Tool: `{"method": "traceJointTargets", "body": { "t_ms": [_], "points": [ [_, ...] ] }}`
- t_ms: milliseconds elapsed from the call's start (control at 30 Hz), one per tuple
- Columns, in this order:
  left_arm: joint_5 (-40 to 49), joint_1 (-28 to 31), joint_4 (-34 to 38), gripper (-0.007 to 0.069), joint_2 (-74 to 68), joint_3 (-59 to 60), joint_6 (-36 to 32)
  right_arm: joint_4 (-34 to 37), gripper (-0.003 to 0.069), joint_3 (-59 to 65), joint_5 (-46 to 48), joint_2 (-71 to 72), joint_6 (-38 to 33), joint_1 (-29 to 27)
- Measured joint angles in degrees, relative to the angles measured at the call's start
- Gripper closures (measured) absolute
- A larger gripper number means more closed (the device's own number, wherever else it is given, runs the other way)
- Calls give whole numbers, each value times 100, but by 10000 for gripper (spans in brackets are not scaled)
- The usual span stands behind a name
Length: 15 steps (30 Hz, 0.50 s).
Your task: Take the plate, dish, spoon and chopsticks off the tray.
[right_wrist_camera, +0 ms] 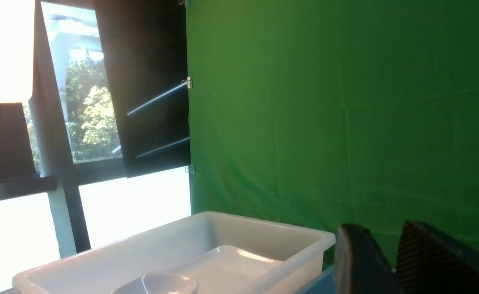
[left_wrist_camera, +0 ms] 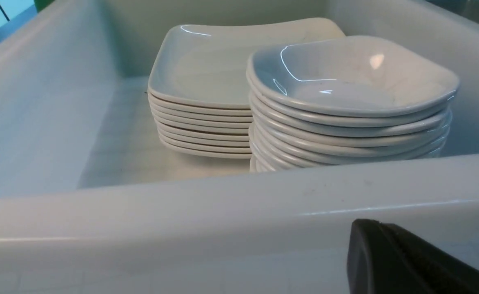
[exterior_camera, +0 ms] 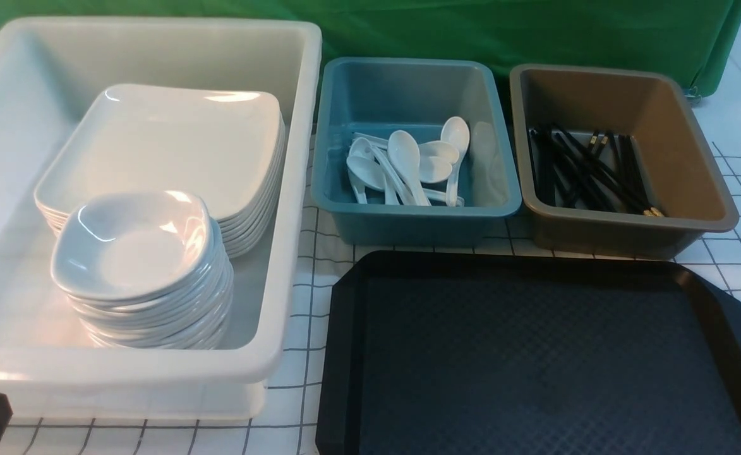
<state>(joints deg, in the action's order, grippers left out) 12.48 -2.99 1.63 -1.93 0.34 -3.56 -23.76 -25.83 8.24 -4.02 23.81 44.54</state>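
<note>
Tray (exterior_camera: 534, 354) bare, nothing left nearer either arm; left gripper (left_wrist_camera: 406, 261) closed, empty (right gripper (right_wrist_camera: 390, 261) slightly parted, holding nothing).

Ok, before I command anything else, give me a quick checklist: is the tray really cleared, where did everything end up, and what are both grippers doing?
1. Black tray bare of tableware: ok, nothing shows on it.
2. Plates and small dishes stacked in the white bin: ok.
3. Spoons in the blue bin: ok.
4. Chopsticks in the brown bin: ok.
5. Left gripper shut, holding nothing, outside the white bin's near wall: ok.
6. Right gripper empty: ok; jaws slightly apart, raised facing the green backdrop; part open.
</note>
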Motion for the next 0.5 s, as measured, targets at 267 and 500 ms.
{"method": "traceJointTargets", "body": {
  "t_ms": [267, 500],
  "points": [
    [7, 0, -2, 624, 0, 0, -31, 0, 466, 0, 0, 0, 0, 0],
    [7, 0, -2, 624, 0, 0, -33, 0, 457, 0, 0, 0, 0, 0]
  ]
}}
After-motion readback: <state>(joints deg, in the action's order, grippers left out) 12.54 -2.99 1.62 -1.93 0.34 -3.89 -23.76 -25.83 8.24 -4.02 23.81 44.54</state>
